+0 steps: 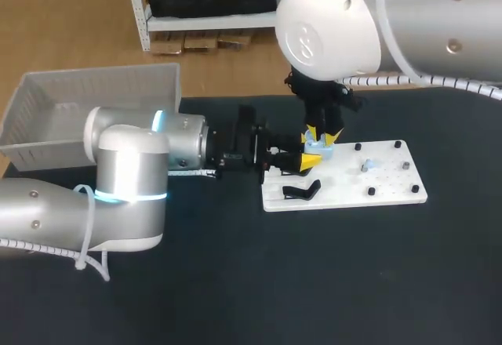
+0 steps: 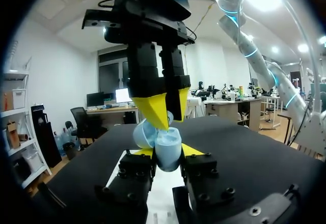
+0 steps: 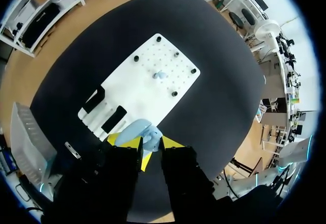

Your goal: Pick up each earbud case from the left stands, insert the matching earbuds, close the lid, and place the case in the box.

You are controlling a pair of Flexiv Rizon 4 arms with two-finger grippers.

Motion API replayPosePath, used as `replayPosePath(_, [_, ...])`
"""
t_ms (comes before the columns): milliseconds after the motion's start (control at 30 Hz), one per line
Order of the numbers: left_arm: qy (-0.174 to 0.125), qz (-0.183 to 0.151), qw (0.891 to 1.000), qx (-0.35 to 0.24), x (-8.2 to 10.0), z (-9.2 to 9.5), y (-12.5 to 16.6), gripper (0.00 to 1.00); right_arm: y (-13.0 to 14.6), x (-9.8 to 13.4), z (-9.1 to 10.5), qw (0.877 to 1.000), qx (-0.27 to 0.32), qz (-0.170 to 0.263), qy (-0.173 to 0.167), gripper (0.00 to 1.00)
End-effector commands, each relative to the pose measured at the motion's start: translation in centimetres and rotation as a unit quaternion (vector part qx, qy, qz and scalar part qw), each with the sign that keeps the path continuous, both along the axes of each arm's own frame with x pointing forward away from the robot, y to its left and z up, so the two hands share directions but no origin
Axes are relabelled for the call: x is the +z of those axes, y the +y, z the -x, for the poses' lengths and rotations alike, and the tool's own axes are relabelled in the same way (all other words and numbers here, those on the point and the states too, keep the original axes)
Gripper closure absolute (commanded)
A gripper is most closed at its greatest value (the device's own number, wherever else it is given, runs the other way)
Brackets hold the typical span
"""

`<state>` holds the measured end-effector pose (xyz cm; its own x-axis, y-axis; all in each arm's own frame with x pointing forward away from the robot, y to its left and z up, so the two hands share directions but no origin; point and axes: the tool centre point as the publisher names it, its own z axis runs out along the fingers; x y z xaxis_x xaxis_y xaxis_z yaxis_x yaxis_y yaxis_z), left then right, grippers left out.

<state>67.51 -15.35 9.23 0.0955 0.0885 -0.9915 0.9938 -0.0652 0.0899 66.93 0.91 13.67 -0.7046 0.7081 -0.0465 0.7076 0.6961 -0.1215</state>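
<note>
Head view: earbud case [image 1: 325, 152] largely behind right hand [image 1: 322, 141]

My left arm [image 1: 125, 172] is rounded silver-grey, with a glowing cyan ring at its joint and a ribbed white hose alongside. My right arm [image 1: 376, 23] is the same silver, its white cap dotted with small screws. On my left gripper [image 2: 168, 155], black blocks studded with bolt heads sit behind the yellow tips. My right gripper [image 2: 165, 119] has a black housing.

A robotics lab bench — my left arm [image 1: 129, 165] and right arm [image 1: 329, 27] meet over a white pegged fixture plate [image 1: 386, 180] on a black table [image 1: 314, 282]. A grey bin [image 1: 94, 90] stands well left of the plate.
</note>
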Motion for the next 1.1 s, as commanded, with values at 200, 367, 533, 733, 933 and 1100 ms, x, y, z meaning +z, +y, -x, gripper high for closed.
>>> replayPosePath(200, [-0.002, 0.002, 1.0, 0.001, -0.1, 0.1, -0.1, 1.0, -0.5, 0.8, 0.5, 1.0, -0.003, -0.021, -0.007, 0.51])
replayPosePath(367, [-0.002, 0.002, 1.0, 0.001, -0.1, 0.1, -0.1, 1.0, -1.7, 2.6, 1.4, 0.997, -0.015, -0.066, -0.023, 0.53])
replayPosePath(533, [-0.002, 0.002, 1.0, 0.001, -0.1, 0.1, -0.1, 1.0, -3.8, 4.2, 2.4, 0.99, 0.004, -0.136, -0.046, 0.56])
replayPosePath(733, [-0.002, 0.002, 1.0, 0.001, -0.1, 0.1, -0.1, 1.0, -6.9, 5.1, 2.5, 0.978, 0.07, -0.17, -0.098, 0.52])
replayPosePath(933, [-0.002, 0.002, 1.0, 0.001, -0.1, 0.1, -0.1, 1.0, -8.9, 4.6, 3.1, 0.967, 0.14, -0.169, -0.126, 0.56])
replayPosePath(1100, [-0.002, 0.002, 1.0, 0.001, -0.1, 0.1, -0.1, 1.0, -10.7, 4.2, 3.5, 0.956, 0.188, -0.179, -0.136, 0.55])
